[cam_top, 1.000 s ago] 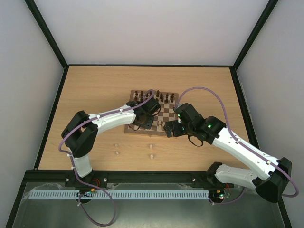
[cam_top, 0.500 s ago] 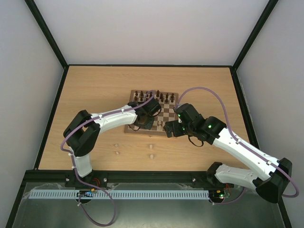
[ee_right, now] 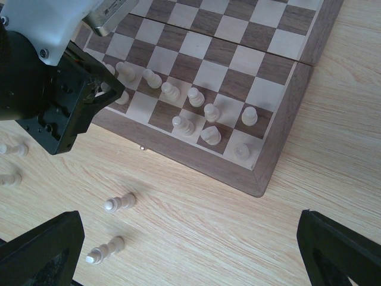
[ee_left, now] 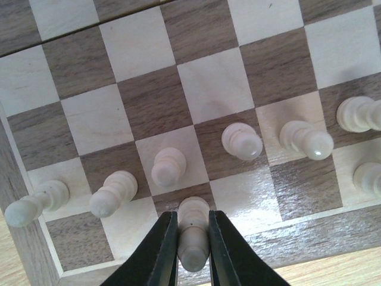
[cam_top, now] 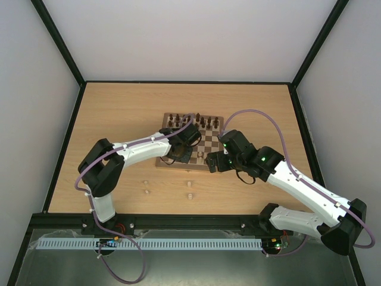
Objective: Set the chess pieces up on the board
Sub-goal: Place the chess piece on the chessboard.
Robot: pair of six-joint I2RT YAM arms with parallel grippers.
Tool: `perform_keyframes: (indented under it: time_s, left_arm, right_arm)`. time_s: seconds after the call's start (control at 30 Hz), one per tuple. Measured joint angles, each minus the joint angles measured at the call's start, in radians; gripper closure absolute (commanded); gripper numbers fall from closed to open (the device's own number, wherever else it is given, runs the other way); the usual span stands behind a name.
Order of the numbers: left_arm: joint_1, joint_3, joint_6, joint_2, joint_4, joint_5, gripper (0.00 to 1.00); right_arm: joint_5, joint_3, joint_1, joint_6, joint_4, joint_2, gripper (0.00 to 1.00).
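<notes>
The board (cam_top: 209,145) lies mid-table, with dark pieces (cam_top: 193,121) along its far side. In the left wrist view my left gripper (ee_left: 193,218) is shut on a pale chess piece (ee_left: 193,235) that stands on a dark square in the board's near row. A row of pale pieces (ee_left: 168,167) stands just beyond it. My right gripper (ee_right: 190,262) is wide open and empty above the table, near the board's corner (ee_right: 262,179). Several pale pieces (ee_right: 196,97) stand on the board's near rows. My left gripper (ee_right: 104,89) also shows in the right wrist view.
Loose pale pieces lie on the tabletop in front of the board: two (cam_top: 146,186) to the left and two (cam_top: 189,189) nearer the middle, which also show in the right wrist view (ee_right: 119,203). Both arms reach over the board's near edge (cam_top: 184,167).
The left arm has shifted slightly over the board's near left part. The right arm has barely moved.
</notes>
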Motion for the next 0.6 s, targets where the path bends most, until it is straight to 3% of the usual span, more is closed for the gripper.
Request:
perform_keyframes:
  time_s: [0.27,0.37,0.43,0.6]
  left_arm:
    - [0.000,-0.012,-0.001,-0.011,-0.002,0.000,0.84]
    - [0.000,-0.020,-0.007,-0.017,-0.002,0.000,0.73]
    - [-0.002,-0.027,-0.011,-0.018,-0.007,0.001,0.60]
    - [-0.003,-0.030,-0.017,-0.023,-0.011,-0.003,0.51]
  right_arm:
    - [0.000,0.000,0.000,0.000,0.000,0.000,0.01]
    - [0.000,0.000,0.000,0.000,0.000,0.000,0.01]
    - [0.000,0.000,0.000,0.000,0.000,0.000,0.01]
    - [-0.001,0.000,0.000,0.000,0.000,0.000,0.01]
